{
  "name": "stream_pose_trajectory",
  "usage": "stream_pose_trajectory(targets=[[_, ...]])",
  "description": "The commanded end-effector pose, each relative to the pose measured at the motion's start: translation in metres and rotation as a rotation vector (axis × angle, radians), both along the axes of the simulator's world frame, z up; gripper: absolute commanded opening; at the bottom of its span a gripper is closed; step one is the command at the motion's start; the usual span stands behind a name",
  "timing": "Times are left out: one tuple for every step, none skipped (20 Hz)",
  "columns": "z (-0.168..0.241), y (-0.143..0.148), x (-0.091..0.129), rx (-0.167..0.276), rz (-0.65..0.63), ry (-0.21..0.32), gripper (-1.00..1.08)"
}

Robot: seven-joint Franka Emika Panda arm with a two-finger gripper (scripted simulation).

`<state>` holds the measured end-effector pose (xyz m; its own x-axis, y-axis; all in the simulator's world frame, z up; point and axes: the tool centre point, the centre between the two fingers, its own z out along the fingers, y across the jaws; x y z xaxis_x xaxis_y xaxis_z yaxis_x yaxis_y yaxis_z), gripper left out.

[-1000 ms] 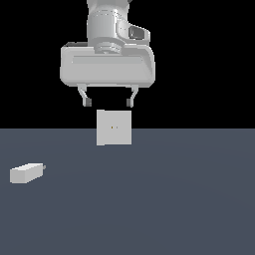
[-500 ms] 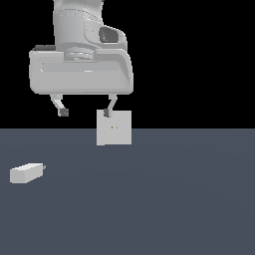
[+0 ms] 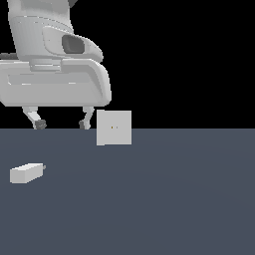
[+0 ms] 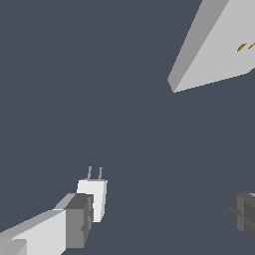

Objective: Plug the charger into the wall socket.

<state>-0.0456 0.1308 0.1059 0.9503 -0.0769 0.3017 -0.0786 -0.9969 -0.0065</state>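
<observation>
The charger [image 3: 26, 173] is a small pale-grey block lying on the dark floor at the exterior view's left, its prong end facing the exterior view's right. In the wrist view the charger [image 4: 93, 197] shows two thin prongs, partly behind one fingertip [image 4: 78, 220]. The wall socket [image 3: 114, 127] is an upright pale square plate with two tiny dots; it also shows in the wrist view [image 4: 219, 45]. My gripper [image 3: 61, 124] is open and empty, well above the floor, to the exterior view's left of the socket and above the charger.
The dark grey floor [image 3: 164, 199] spreads across the lower half of the exterior view. The background above it is black. Nothing else shows.
The arm has moved toward the exterior view's left and closer to the camera, away from above the socket. The charger and the socket have not moved.
</observation>
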Motion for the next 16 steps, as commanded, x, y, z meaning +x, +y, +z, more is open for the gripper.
stream_pose_trajectory(targets=[[-0.006, 0.01, -0.002, -0.002, -0.007, -0.026, 1.0], [-0.008, 0.013, -0.002, -0.003, -0.01, -0.036, 1.0], [-0.01, 0.016, -0.003, -0.004, -0.012, -0.045, 1.0], [-0.012, 0.019, -0.003, -0.005, -0.015, -0.054, 1.0], [-0.014, 0.022, -0.004, -0.007, -0.018, -0.062, 1.0], [-0.015, 0.025, -0.004, -0.008, -0.02, -0.071, 1.0], [-0.017, 0.028, -0.004, -0.009, -0.023, -0.079, 1.0], [-0.019, 0.031, -0.005, -0.01, -0.025, -0.087, 1.0], [-0.021, 0.034, -0.005, -0.012, -0.028, -0.096, 1.0], [-0.023, 0.037, -0.005, -0.013, -0.03, -0.103, 1.0], [-0.025, 0.039, -0.005, -0.014, -0.032, -0.111, 1.0], [-0.026, 0.042, -0.005, -0.015, -0.035, -0.118, 1.0], [-0.028, 0.044, -0.005, -0.016, -0.037, -0.125, 1.0], [-0.029, 0.047, -0.005, -0.017, -0.039, -0.131, 1.0], [-0.031, 0.049, -0.005, -0.018, -0.041, -0.137, 1.0], [-0.032, 0.051, -0.005, -0.019, -0.043, -0.143, 1.0]])
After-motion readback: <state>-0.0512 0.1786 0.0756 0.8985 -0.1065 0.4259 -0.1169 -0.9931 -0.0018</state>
